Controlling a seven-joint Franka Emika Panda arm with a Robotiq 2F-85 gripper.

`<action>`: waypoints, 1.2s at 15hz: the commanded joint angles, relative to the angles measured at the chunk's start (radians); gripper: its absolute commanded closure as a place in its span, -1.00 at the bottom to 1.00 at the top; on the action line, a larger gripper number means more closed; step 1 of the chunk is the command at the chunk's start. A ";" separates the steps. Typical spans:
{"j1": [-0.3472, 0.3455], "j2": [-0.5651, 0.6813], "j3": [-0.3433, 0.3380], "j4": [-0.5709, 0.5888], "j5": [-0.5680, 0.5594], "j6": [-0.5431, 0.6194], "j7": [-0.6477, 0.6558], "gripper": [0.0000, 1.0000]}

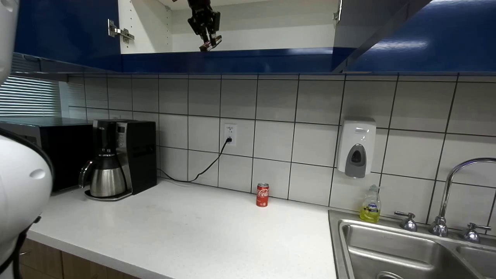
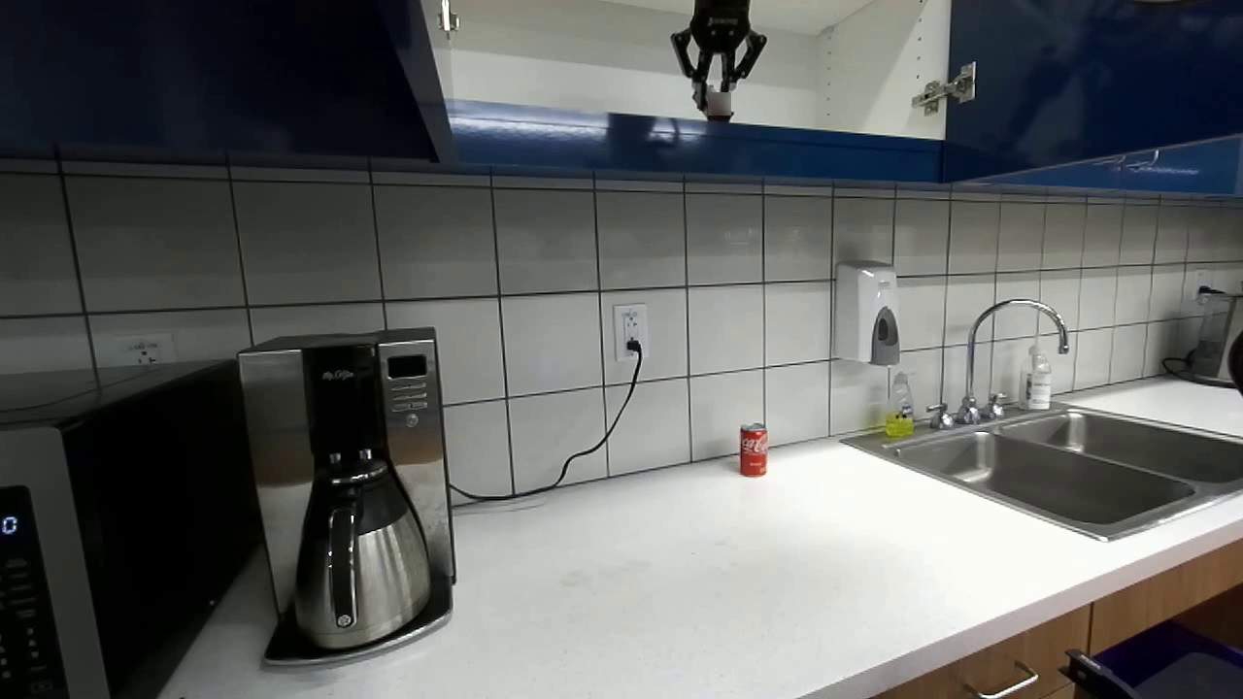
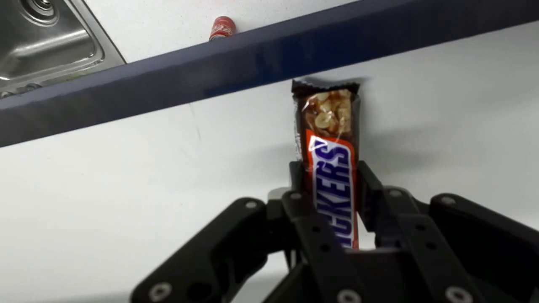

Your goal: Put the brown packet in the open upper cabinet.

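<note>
Brown packet [image 3: 330, 168] reads "CKERS", partly covered; red can [image 2: 754, 450], near rear edge of counter [image 2: 621, 602], "Coca"; coffee maker [image 2: 335, 413], "Mr. Coffee"; microwave display [image 2: 12, 526], "0".

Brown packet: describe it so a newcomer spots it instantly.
Start at the open upper cabinet, white inside with a blue front edge. Just behind that edge, the black pincer holds the brown packet. Unlike the upright red can on the counter below, it is slim and oblong, with blue-purple lettering on a white, red-edged panel and a jagged end.
</note>
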 commanded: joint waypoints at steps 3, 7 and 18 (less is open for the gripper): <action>0.012 0.075 -0.004 0.108 -0.028 -0.038 0.040 -0.26; 0.011 0.091 -0.006 0.121 -0.025 -0.038 0.047 -0.86; 0.003 0.037 -0.004 0.068 -0.009 -0.009 0.040 -1.00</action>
